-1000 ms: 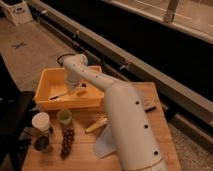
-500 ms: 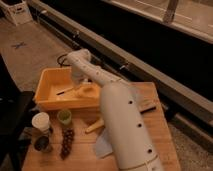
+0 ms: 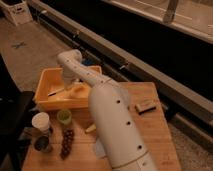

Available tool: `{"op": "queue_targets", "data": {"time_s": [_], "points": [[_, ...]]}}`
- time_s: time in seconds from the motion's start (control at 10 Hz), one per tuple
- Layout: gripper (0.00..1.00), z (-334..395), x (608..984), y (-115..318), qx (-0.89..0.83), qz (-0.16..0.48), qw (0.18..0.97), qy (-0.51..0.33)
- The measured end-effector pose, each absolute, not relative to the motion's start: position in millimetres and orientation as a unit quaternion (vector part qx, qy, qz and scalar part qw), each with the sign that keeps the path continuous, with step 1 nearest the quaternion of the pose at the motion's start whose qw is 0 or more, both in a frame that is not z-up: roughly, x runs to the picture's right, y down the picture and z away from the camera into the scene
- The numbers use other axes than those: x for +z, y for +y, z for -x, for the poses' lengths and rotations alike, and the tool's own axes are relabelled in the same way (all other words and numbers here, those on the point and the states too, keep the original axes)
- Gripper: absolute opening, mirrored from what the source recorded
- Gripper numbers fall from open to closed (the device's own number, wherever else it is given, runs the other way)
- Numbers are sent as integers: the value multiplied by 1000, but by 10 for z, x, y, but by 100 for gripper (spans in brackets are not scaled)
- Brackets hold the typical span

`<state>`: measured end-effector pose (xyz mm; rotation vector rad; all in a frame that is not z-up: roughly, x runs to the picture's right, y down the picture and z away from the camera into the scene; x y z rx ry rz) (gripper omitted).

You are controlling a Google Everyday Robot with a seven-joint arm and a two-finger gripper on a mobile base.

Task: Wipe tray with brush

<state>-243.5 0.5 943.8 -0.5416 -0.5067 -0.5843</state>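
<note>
Nearest on the wooden table (image 3: 155, 135) stand a dark jar (image 3: 42, 144) and a white cup (image 3: 40, 121); what either holds cannot be made out. Beside them lies a bunch of dark grapes (image 3: 66, 142), straight on the wood. Just behind the grapes is a small green cup (image 3: 64, 116), its inside too dim to read. A yellowish tapered piece (image 3: 90, 128) lies near it, against the base of the white arm (image 3: 112, 125).

Farther back sits the tray (image 3: 46, 79), yellow-orange, with sloping walls. In it the hand holds the brush (image 3: 61, 90), a thin dark handle reaching toward the left wall, its pale head toward the middle of the floor. The arm bends down over the tray's right side, and the hand (image 3: 76, 88) is low inside the tray, at the brush's head end. It is gripping the brush.

To the right, well apart from the tray, a flat tan block (image 3: 145, 106) rests on the table.
</note>
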Motion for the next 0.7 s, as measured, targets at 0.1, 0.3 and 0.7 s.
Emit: {"op": "queue_targets", "data": {"time_s": [0.1,0.3,0.7], "points": [[0,2453,9388,61,-286,262,888,-248],[0,2316,9284,154,-281,267,888,-248],[0,1803,9283,112,-250,283,899,-222]]}}
